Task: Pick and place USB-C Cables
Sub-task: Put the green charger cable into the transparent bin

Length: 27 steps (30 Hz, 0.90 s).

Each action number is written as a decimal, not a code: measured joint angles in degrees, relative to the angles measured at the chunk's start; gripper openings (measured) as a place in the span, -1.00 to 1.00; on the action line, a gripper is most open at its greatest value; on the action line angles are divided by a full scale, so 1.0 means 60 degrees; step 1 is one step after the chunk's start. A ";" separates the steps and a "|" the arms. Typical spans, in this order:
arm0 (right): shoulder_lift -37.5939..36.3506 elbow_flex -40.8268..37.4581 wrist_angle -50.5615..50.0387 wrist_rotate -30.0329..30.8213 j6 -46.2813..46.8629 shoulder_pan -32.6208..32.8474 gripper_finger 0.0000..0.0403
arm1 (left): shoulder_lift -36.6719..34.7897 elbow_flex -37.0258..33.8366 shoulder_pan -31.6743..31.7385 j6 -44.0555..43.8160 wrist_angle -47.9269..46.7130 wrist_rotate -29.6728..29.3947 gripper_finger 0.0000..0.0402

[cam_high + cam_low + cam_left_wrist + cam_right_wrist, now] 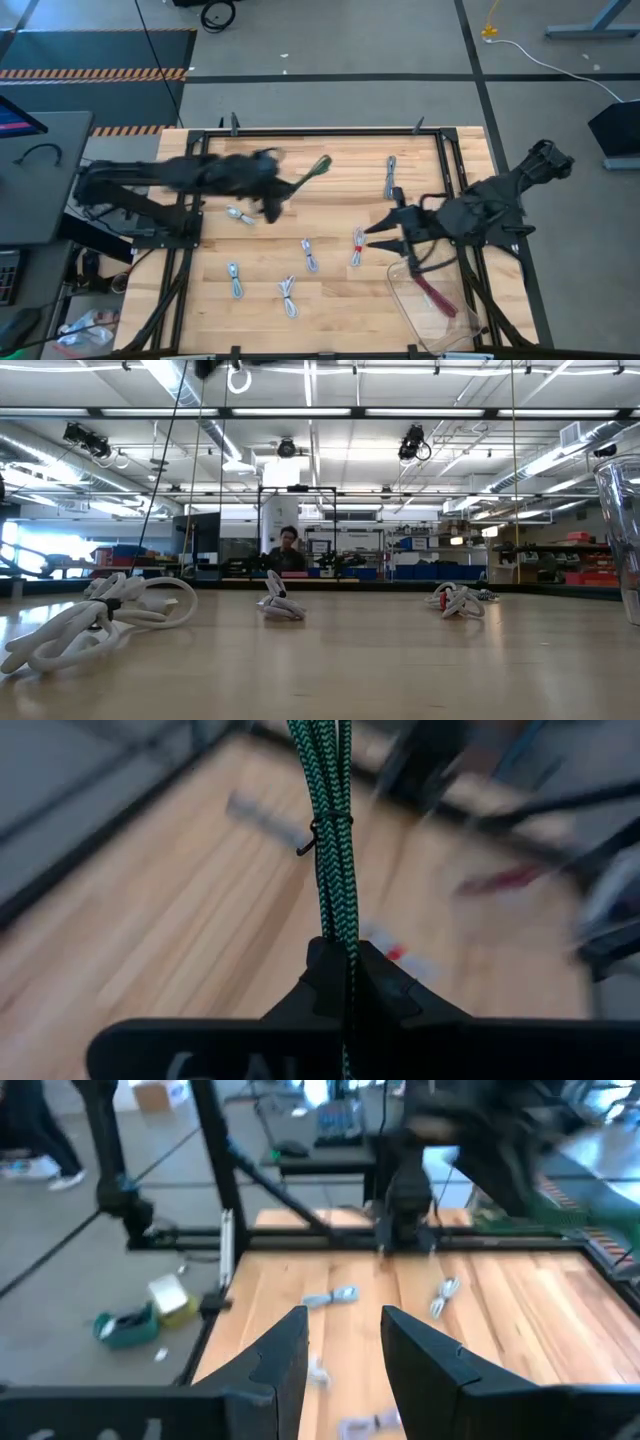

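Left gripper [345, 982] clamped on green cable [312, 172], lifted near table's [330, 310] 12 o'clock. Right gripper [383, 234] open at 3 o'clock. Tray [400, 285] at 5 o'clock holds 1 purple cable [436, 295]. Grey cables [309, 254] scattered mid-table.

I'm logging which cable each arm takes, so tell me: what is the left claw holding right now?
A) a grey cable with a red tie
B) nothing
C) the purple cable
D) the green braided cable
D: the left wrist view shows the left claw shut on the green braided cable, and from above that cable trails off the arm's tip.
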 joint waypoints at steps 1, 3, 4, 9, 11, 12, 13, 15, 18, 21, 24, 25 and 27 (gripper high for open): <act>0.0190 0.0000 0.0320 -0.0007 -0.0149 -0.0130 -0.33 | -0.0311 0.0000 -0.0385 -0.0025 -0.0038 -0.0327 -0.95; 0.0641 0.0000 0.1251 -0.0098 -0.0750 -0.0377 -0.33 | -0.0873 0.0000 -0.1125 -0.0092 -0.0055 -0.0960 -0.95; 0.0900 0.0000 0.1810 -0.0285 -0.1095 -0.0495 -0.33 | -0.1084 0.0000 -0.1501 -0.0145 -0.0095 -0.1286 -0.95; 0.1982 0.0004 0.4523 -0.0936 -0.2741 -0.1009 -0.32 | -0.1690 0.0000 -0.2899 -0.0276 -0.0050 -0.2295 -0.95; 0.2413 0.0004 0.5455 -0.0960 -0.3100 -0.1265 -0.30 | -0.1715 0.0000 -0.3296 -0.0281 -0.0047 -0.2394 -0.95; 0.2600 0.0004 0.5866 -0.0960 -0.3214 -0.1400 -0.28 | -0.1715 0.0000 -0.3464 -0.0281 -0.0050 -0.2415 -0.95; 0.2804 0.0004 0.6245 -0.1008 -0.3274 -0.1544 -0.27 | -0.1710 0.0000 -0.3611 -0.0281 -0.0050 -0.2420 -0.95; 0.3188 0.0006 0.7129 -0.1341 -0.3355 -0.1872 -0.24 | -0.1692 0.0000 -0.3828 -0.0281 -0.0042 -0.2468 -0.96; 0.3734 0.0004 0.8195 -0.1868 -0.3368 -0.2304 -0.16 | -0.1686 0.0000 -0.3999 -0.0278 -0.0039 -0.2503 -0.95; 0.4214 0.0004 0.9003 -0.2304 -0.3291 -0.2696 -0.07 | -0.1689 0.0000 -0.4024 -0.0268 -0.0007 -0.2506 -0.95; 0.4632 0.0004 1.0029 -0.3170 -0.3183 -0.3074 0.01 | -0.1689 0.0000 -0.4024 -0.0058 -0.0024 -0.2509 -0.96; 0.4761 0.0004 1.0420 -0.3510 -0.3170 -0.3187 0.02 | -0.1689 0.0000 -0.4024 -0.0017 -0.0027 -0.2509 -0.96; 0.4971 0.0004 1.1131 -0.4059 -0.3108 -0.3391 0.04 | -0.1689 0.0000 -0.4023 0.0053 -0.0031 -0.2509 -0.96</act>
